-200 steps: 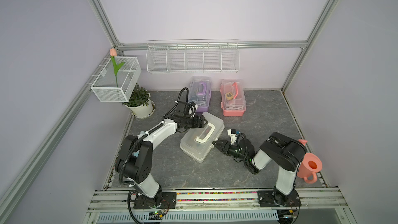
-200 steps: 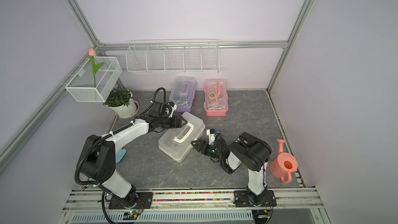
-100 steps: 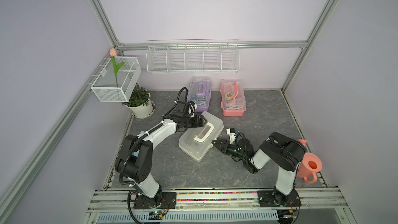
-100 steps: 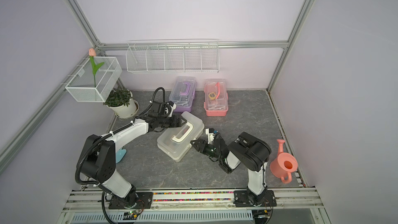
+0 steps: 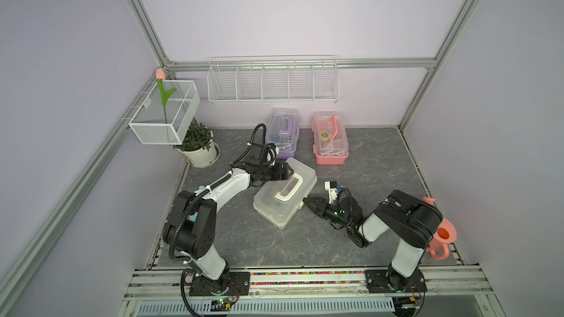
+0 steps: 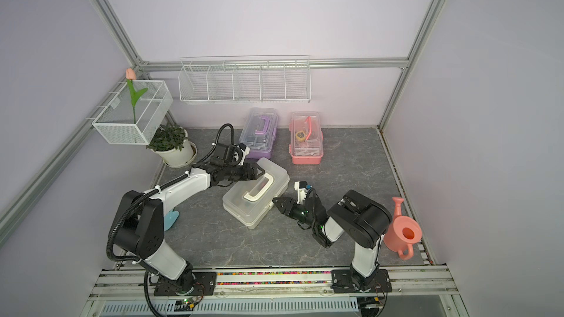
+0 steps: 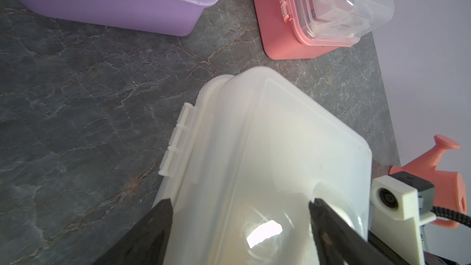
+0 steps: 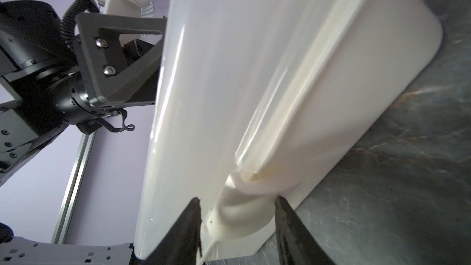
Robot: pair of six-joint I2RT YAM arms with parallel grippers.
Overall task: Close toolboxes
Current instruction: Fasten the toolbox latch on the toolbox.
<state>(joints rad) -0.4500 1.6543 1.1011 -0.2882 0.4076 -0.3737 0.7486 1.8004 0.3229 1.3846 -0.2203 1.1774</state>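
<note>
Since a second ago your right gripper (image 5: 307, 202) has narrowed and drawn up and back a little from the latch (image 8: 242, 212) of the white box (image 5: 283, 192), which lies askew mid-table with its lid (image 7: 280, 136) down. The jaws flank the latch; whether they already pinch it cannot be told. Your left gripper (image 5: 288, 172) stands wide apart over the lid's far end, beside the handle (image 5: 287, 190). Bear down there so the box cannot slide, then press the latch squarely home. The purple box (image 5: 282, 135) and pink box (image 5: 329, 141) sit near the back wall.
</note>
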